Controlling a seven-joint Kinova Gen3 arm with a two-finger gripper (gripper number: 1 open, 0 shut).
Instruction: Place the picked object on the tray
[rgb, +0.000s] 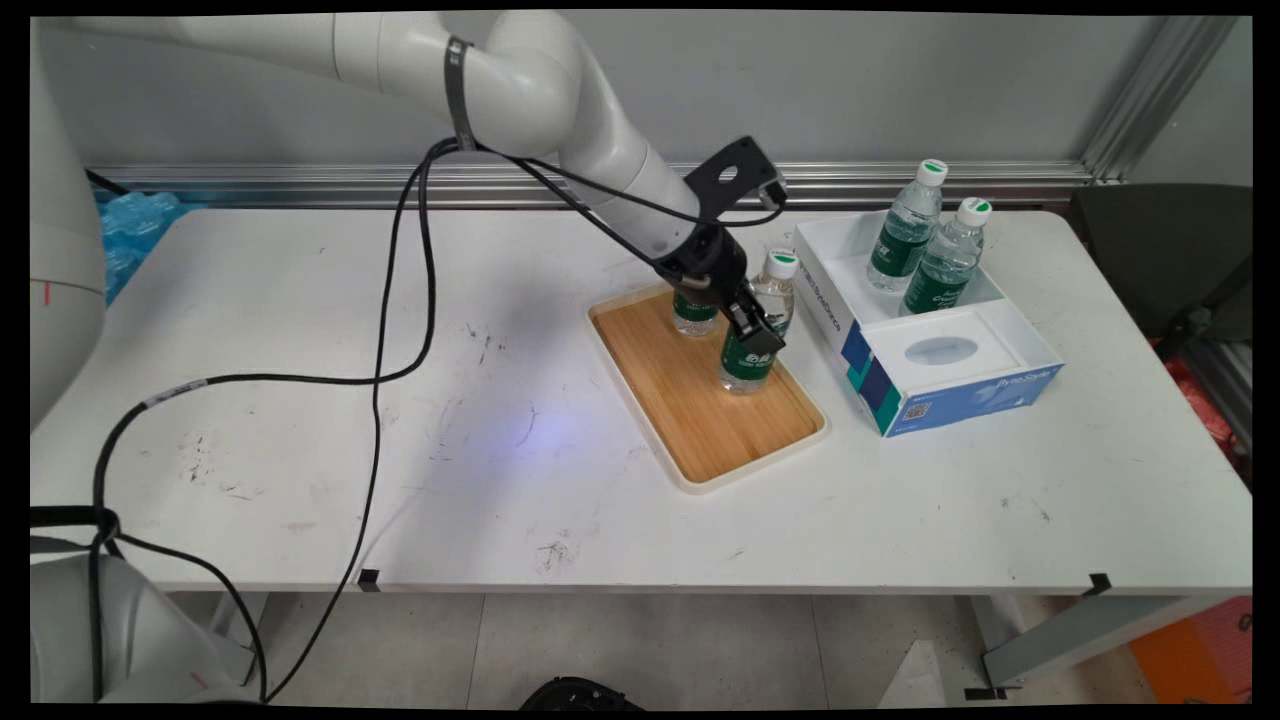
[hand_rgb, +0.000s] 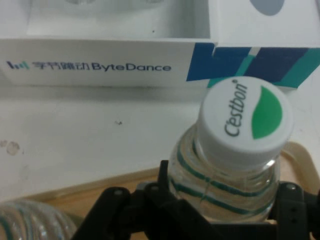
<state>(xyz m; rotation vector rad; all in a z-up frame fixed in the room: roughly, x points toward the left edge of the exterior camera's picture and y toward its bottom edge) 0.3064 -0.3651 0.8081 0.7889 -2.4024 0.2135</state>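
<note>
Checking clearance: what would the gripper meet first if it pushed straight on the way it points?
The gripper already has a water bottle between its jaws, so that comes first. Beyond it lies the wooden tray.

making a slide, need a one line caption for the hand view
Gripper closed around a Cestbon water bottle on the wooden tray, ByteDance box behind.

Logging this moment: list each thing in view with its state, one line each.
gripper: shut on front bottle, down at the tray.
front bottle: upright on tray, capped, gripped.
rear bottle: upright on tray, top hidden by the arm.
tray: flat on table.
box: open-topped, holds two bottles.
two bottles: upright, capped, side by side.
</note>
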